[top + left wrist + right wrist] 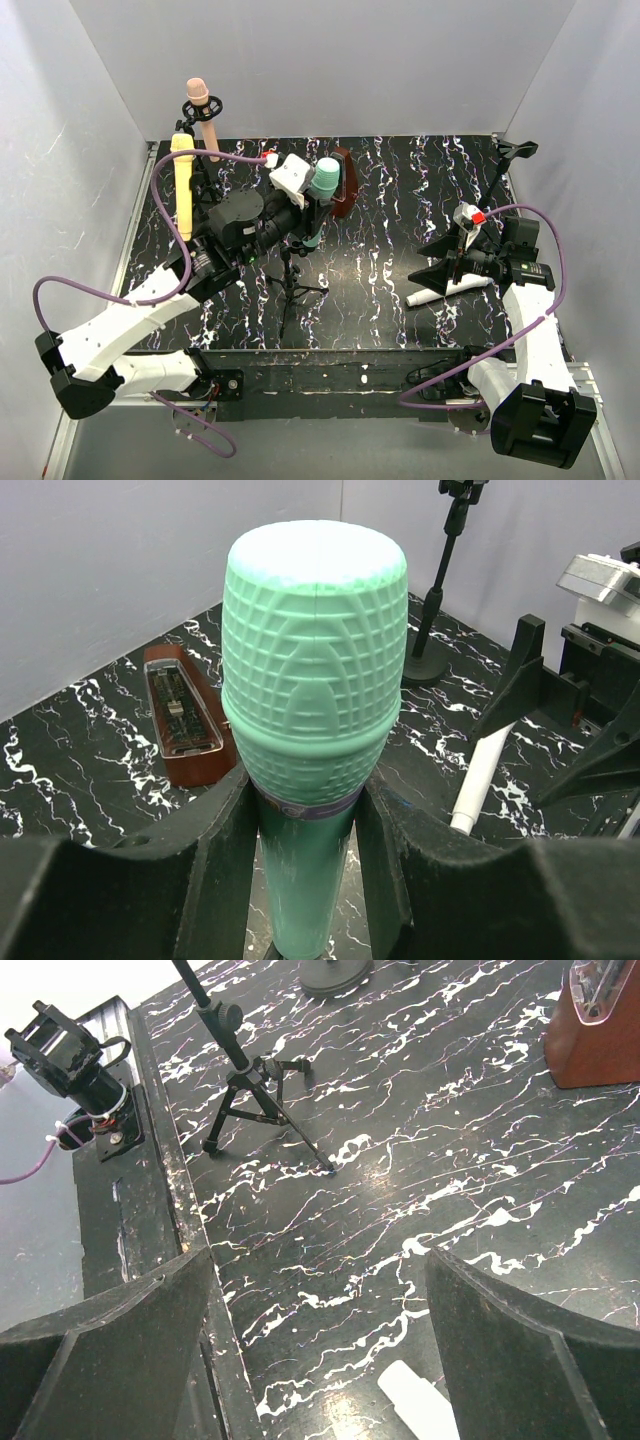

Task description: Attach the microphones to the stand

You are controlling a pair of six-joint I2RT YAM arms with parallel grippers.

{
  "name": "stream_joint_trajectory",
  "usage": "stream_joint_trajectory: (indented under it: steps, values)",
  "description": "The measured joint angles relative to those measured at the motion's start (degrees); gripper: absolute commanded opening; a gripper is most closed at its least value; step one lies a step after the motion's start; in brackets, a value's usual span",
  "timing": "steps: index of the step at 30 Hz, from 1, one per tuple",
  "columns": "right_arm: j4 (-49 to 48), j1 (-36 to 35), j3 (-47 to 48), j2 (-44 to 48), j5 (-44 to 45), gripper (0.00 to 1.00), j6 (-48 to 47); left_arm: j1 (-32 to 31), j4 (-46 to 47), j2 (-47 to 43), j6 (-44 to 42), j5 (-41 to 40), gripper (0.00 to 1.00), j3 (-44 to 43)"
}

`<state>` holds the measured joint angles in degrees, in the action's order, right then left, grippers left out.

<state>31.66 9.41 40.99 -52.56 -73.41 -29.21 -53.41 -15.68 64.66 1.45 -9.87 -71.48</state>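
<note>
My left gripper (pixel 312 205) is shut on the teal-green microphone (pixel 323 180), holding it upright just below its head above the small black tripod stand (pixel 292 285). In the left wrist view the fingers (pixel 215 850) clamp the teal microphone's handle (pixel 312 680). The peach-pink microphone (pixel 203 115) and pale yellow microphone (pixel 182 185) sit in stands at the back left. The white microphone (pixel 445 292) lies on the table under my right gripper (pixel 440 272), which is open and empty. The white microphone's end shows between the right fingers (pixel 420 1400); my right gripper (pixel 320 1340) hovers above it.
The brown metronome (pixel 343 180) stands just behind the teal microphone and also shows in the left wrist view (pixel 185 715). A tall black stand (pixel 510 160) with a round base is at the back right. White walls enclose the marbled table (pixel 400 200).
</note>
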Motion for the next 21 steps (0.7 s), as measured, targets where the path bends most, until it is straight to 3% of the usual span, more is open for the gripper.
stream_joint_trajectory:
  steps: [5,6,11,15,21]
  values:
    - [0.0,0.0,0.0,0.02,0.17,0.93,-0.15,0.07,0.81,-0.68,0.55,-0.07,0.02,0.74]
    - [0.0,0.0,0.0,0.02,0.22,0.93,-0.15,0.07,0.83,-0.66,0.68,-0.09,0.12,0.72]
    - [0.0,0.02,0.0,0.02,0.44,0.93,-0.2,0.17,-0.39,-0.2,1.57,-0.48,0.32,-0.46]
    - [0.0,0.02,0.0,0.02,0.52,0.93,-0.37,0.26,-1.53,0.17,2.43,-0.7,0.54,-1.42]
    - [0.04,0.11,0.0,0.02,0.94,0.93,-0.7,0.26,-11.85,1.38,5.31,-0.66,0.96,-0.09]
